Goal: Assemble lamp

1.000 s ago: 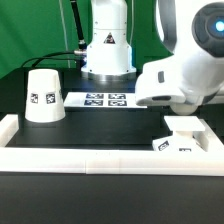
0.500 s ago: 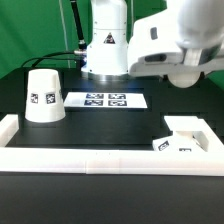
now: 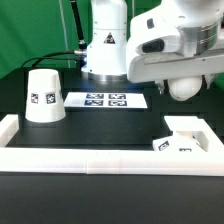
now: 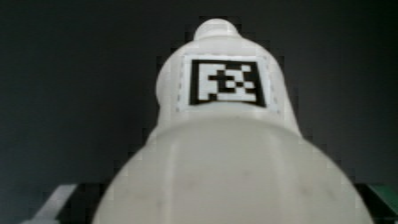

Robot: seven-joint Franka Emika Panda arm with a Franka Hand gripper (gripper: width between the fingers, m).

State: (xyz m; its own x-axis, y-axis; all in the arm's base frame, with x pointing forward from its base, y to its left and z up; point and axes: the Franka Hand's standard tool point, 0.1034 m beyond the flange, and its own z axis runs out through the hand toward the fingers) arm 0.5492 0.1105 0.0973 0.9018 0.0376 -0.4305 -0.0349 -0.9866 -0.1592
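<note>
You have the desk (image 3: pixel 100 130) well below the jaws, the shade (image 3: pixel 42 97) standing mouth-down on it far off to the exterior view's left of them, the base (image 3: pixel 185 141) lying on it roughly below them, and the bulb (image 3: pixel 183 87) pinched between the jaws, in the air clear of the desk.

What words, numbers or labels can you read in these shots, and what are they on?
No words, brands or numbers readable in either view; only square black-and-white tags.
On the shade: two tags, pattern only.
On the marker board: several tags, too small to decode.
On the base: small tags, blurred.
On the bulb: one tag, close in the wrist view, no letters.
</note>
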